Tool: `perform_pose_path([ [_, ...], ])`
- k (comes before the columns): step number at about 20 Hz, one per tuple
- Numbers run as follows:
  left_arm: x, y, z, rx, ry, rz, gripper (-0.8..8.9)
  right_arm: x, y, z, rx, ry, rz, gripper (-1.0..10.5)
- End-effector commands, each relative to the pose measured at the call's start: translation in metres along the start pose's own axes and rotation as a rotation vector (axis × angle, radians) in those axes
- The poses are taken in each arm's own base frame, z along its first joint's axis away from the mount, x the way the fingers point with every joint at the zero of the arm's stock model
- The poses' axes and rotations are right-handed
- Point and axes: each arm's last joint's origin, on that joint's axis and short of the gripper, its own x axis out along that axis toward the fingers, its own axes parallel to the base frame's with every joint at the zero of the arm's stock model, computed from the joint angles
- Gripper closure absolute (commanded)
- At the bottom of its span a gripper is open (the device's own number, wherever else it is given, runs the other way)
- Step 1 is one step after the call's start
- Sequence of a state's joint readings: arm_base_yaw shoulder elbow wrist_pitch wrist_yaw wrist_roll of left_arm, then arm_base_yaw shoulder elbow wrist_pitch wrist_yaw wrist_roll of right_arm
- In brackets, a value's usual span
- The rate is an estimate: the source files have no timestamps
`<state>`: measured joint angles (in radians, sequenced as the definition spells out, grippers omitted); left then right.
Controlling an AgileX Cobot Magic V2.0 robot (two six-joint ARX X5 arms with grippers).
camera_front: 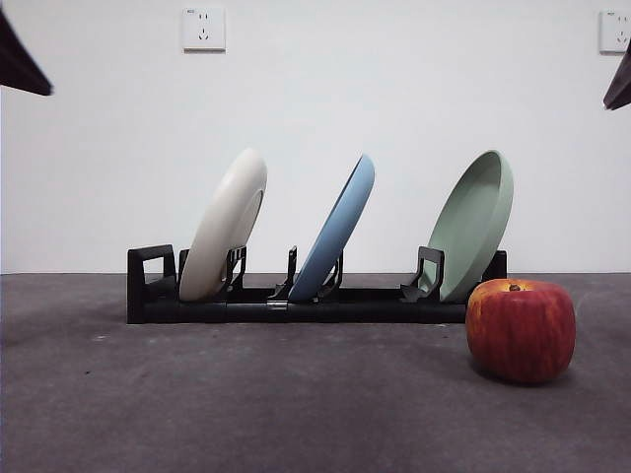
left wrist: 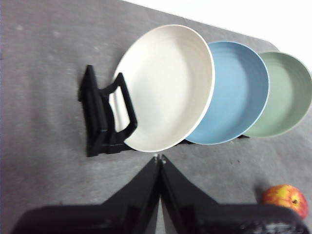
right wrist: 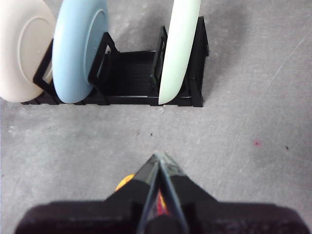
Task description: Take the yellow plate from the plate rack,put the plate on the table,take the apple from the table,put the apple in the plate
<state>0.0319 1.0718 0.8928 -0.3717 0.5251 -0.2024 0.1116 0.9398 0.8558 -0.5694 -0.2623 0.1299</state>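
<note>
Hidden mostly behind the right tool (right wrist: 159,157) in the right wrist view: the apple (right wrist: 125,182), only a small orange bit peeking out beside the black jaws. Cut off too in the left wrist view, low at the picture's edge near the left tool (left wrist: 159,158), well apart from its tips. Seen whole only in the front view (camera_front: 521,329), red with yellow patches, resting on the dark grey surface (camera_front: 246,404) in front of the rack's right end, just under the pale green plate (camera_front: 475,225).

Partly covered by the plates: the black plate rack (camera_front: 148,286), prongs poking out between them. Standing on edge in it, leaning, three plates in a row: the yellow plate (camera_front: 225,227) at the left end by the boxy end piece, then the light blue plate (camera_front: 337,229), then the green one. No plate touching another in the front view.

Hanging high above the surface, both arms, seen in the front view only as dark tips at the top corners. Left tool pointing toward the cream plate, jaws pressed together at the tips, holding nothing. Right tool above the apple, jaws closed tight too, gripping nothing.

Two white wall sockets (camera_front: 204,30) up on the back wall.
</note>
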Motion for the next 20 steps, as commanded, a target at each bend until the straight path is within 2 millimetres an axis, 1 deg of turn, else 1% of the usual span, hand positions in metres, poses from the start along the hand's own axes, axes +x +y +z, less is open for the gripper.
perform_pose_path([
  [1, 0.014, -0.003, 0.01, 0.015, 0.049, -0.026, 8.14, 0.004, -0.001, 0.002, -0.013, 0.01, 0.002, 8.7],
  [2, 0.02, -0.006, 0.014, 0.021, 0.061, -0.038, 8.12, 0.006, -0.001, 0.001, -0.01, 0.018, 0.001, 7.9],
  [3, 0.026, -0.009, 0.018, 0.03, 0.069, -0.05, 7.85, 0.007, -0.002, 0.001, -0.009, 0.024, 0.0, 7.3],
  [5, 0.039, -0.016, 0.026, 0.049, 0.082, -0.076, 6.1, 0.01, -0.002, 0.001, -0.006, 0.034, -0.001, 7.2],
  [6, 0.045, -0.021, 0.03, 0.059, 0.089, -0.09, 5.89, 0.01, -0.003, 0.001, -0.005, 0.038, -0.002, 7.2],
  [10, 0.075, -0.038, 0.05, 0.104, 0.103, -0.078, 5.88, 0.011, -0.003, 0.001, -0.005, 0.039, -0.002, 7.2],
  [14, 0.114, -0.05, 0.071, 0.121, 0.141, -0.102, 5.88, 0.011, -0.003, 0.001, -0.005, 0.039, -0.002, 7.2],
  [17, 0.146, -0.055, 0.078, 0.137, 0.175, -0.079, 5.89, 0.011, -0.003, 0.001, -0.004, 0.039, -0.002, 7.2],
  [20, 0.17, -0.057, 0.075, 0.14, 0.208, -0.081, 5.89, 0.011, -0.003, 0.001, -0.004, 0.039, -0.003, 7.2],
])
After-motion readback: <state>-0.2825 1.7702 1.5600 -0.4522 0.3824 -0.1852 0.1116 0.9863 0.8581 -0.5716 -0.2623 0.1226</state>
